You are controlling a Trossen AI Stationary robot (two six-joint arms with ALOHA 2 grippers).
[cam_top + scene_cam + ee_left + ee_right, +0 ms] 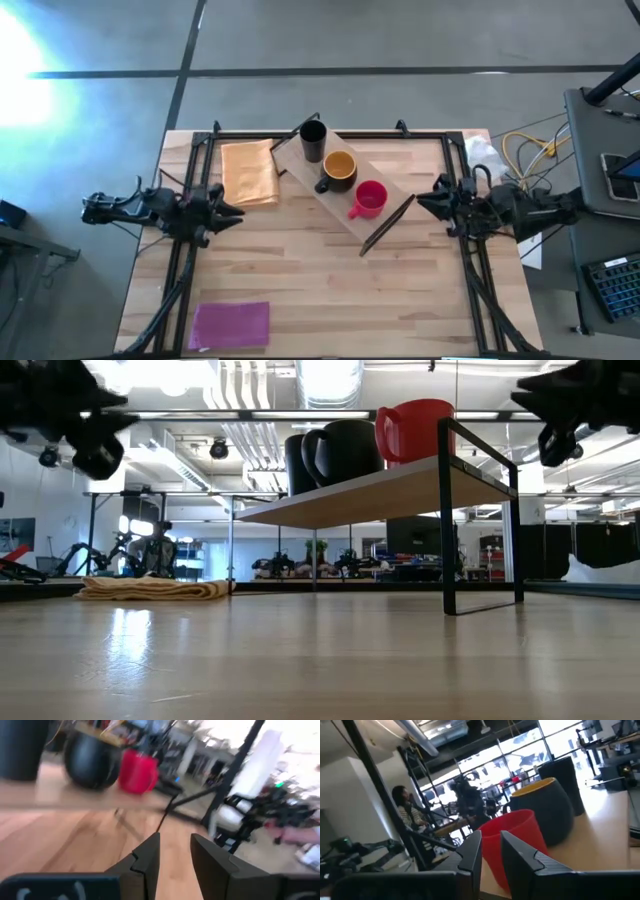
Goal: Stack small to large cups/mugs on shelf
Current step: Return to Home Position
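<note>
From above, the left gripper (232,212) hung over the left side of the table (330,300) and the right gripper (425,203) over its right side, both apart from the shelf (388,218). On that angled shelf stood a row: black cup (312,139) farthest, dark mug with yellow inside (340,170) in the middle, red mug (370,198) nearest. An orange cloth (249,172) lay left of the shelf, a purple mat (231,324) at the near left corner.

Down at table level, all three vessels sat upright on the raised board.

Left wrist view: fingers (145,865) a little apart.

Right wrist view: fingers (470,855) likewise parted, the red mug just ahead, a person (405,807) seated in the room beyond.
</note>
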